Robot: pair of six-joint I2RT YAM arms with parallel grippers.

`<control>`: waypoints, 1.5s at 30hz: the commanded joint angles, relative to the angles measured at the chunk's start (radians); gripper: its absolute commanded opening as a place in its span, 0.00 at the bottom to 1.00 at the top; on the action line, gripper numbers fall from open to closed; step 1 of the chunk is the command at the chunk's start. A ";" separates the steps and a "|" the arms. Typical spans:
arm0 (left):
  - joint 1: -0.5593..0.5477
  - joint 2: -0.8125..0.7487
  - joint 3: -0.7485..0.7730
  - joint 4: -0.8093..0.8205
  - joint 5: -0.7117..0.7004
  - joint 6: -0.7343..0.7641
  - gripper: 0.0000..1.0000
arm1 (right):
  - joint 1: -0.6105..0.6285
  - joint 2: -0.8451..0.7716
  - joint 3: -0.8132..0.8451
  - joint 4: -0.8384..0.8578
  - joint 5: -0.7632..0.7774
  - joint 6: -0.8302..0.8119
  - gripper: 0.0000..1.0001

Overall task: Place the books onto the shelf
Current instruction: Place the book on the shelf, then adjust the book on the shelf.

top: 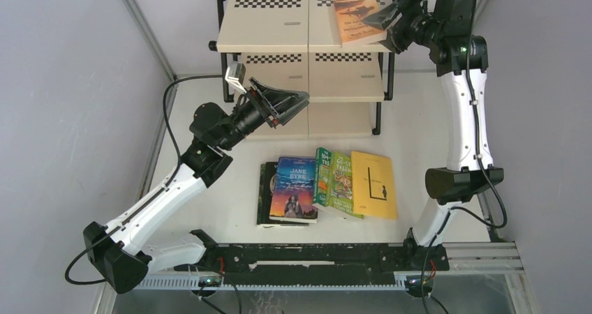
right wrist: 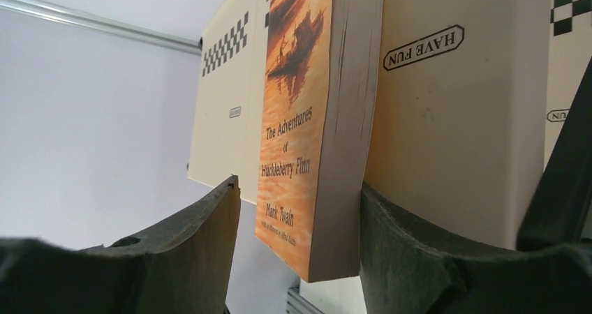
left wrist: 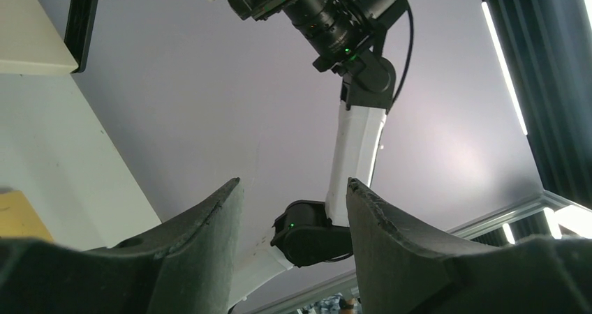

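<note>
right tool (right wrist: 299,185) parted around glossy orange paperback (right wrist: 293,118) | flat on cream shelf (right wrist: 447,118) | left tool (left wrist: 293,181) wide, bare

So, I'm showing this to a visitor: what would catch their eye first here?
Probably the orange paperback book lying on the top board of the cream, checker-striped shelf, with the right arm's fingers open around its near end. Then the row of books on the white table below, among them a blue Jane Eyre paperback and a plain yellow one.
</note>
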 commanded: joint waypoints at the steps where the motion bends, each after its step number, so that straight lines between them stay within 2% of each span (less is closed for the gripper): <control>1: 0.000 -0.001 0.064 0.008 0.014 0.023 0.60 | 0.034 -0.055 0.003 -0.094 0.091 -0.115 0.66; 18: 0.000 0.001 0.068 0.008 0.010 0.021 0.60 | -0.011 -0.122 -0.014 -0.089 0.163 -0.128 0.65; 26: -0.001 0.009 0.067 0.005 0.009 0.024 0.60 | 0.039 -0.192 -0.014 -0.073 0.292 -0.252 0.63; 28: -0.001 0.007 0.063 -0.007 0.004 0.035 0.60 | 0.082 -0.217 -0.029 -0.073 0.358 -0.310 0.58; 33: 0.000 -0.005 0.049 -0.059 -0.016 0.088 0.60 | 0.202 -0.307 -0.168 -0.013 0.544 -0.447 0.38; 39: 0.000 -0.013 0.045 -0.159 -0.053 0.167 0.66 | 0.317 -0.422 -0.425 0.141 0.688 -0.557 0.02; 45: 0.000 -0.015 0.041 -0.233 -0.095 0.244 0.79 | 0.384 -0.428 -0.511 0.235 0.750 -0.640 0.00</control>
